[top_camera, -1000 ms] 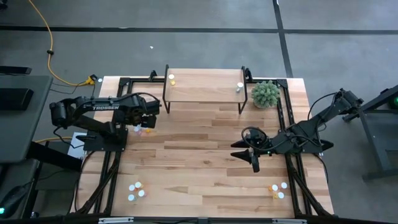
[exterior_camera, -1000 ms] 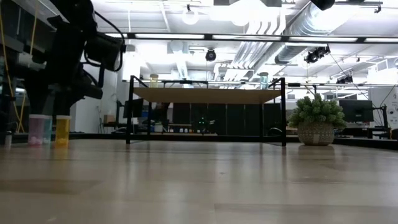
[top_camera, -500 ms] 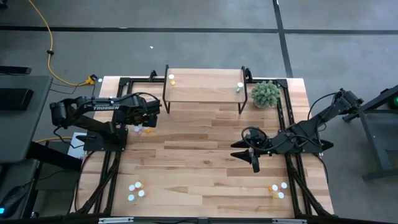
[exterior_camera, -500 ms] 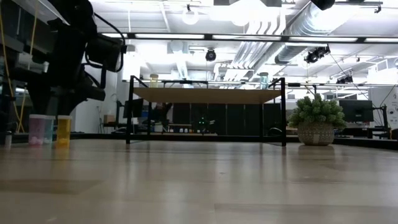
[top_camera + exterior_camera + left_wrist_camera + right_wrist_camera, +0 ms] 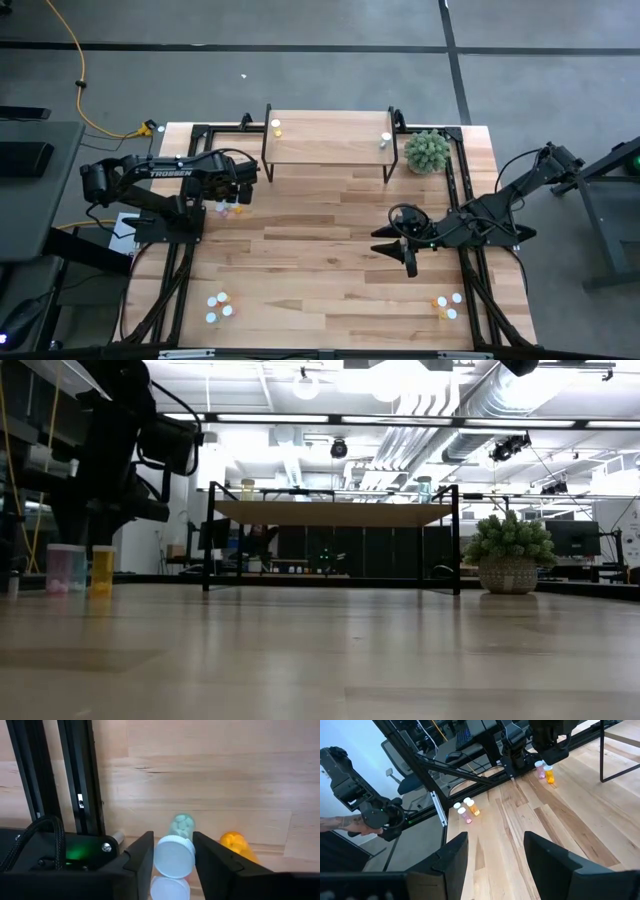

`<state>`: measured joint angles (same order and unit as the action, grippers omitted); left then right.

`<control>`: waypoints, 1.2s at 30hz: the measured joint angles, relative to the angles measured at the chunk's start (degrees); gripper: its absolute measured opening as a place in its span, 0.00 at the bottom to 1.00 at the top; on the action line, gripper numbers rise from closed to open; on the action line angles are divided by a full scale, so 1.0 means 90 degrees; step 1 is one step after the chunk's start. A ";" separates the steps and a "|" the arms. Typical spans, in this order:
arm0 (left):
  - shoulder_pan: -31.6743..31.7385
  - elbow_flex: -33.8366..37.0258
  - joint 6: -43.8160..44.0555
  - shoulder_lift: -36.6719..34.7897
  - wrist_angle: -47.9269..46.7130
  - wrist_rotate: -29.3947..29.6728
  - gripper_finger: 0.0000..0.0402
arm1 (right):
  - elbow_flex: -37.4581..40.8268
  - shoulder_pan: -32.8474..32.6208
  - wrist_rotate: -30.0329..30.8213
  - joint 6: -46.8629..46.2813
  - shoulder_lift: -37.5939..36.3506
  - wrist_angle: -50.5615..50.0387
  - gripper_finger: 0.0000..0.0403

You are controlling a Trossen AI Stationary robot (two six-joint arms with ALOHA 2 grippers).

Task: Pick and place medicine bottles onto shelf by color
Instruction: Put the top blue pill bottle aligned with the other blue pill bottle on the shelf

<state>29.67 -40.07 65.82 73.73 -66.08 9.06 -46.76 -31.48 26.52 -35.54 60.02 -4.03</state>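
Note:
My left gripper (image 5: 174, 857) points down at the table's far left, over a small group of medicine bottles, and is shut on a pale teal bottle (image 5: 181, 827) with a white cap. Beside it stand an orange bottle (image 5: 235, 842) and another white-capped bottle (image 5: 170, 889). In the low view the group (image 5: 75, 568) stands upright on the tabletop. The shelf (image 5: 325, 150) at the far middle carries a yellow bottle (image 5: 276, 127) and a pale bottle (image 5: 385, 139). My right gripper (image 5: 410, 262) hovers open above the table's right half, with nothing between its fingers. My left gripper pinches the teal bottle's white cap (image 5: 174, 865) between its two fingers, one on each side. The fingers come from above, pointing down. The bottle stands upright, its bottom on the table.
A fuzzy green plant (image 5: 428, 150) sits right of the shelf. More bottles stand in clusters at the near left (image 5: 218, 305) and near right (image 5: 447, 305). Black frame rails (image 5: 80, 780) run beside the left bottle group. Bare wood lies across the table's middle.

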 joint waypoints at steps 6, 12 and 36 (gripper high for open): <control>0.0000 0.0002 -0.0002 0.0000 -0.0002 0.0017 0.28 | 0.0000 0.0000 0.0002 -0.0001 0.0001 0.0000 0.46; 0.0098 -0.0127 -0.0335 0.0000 -0.0067 0.0017 0.29 | 0.0000 -0.0002 0.0031 0.0000 0.0001 -0.0001 0.46; 0.0638 -0.3711 -0.3273 -0.0002 -0.2255 -0.0390 0.30 | 0.0000 0.0000 0.0022 -0.0001 -0.0001 0.0000 0.46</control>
<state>35.41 -73.47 36.36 73.71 -86.38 5.55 -46.76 -31.48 26.72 -35.55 60.01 -4.03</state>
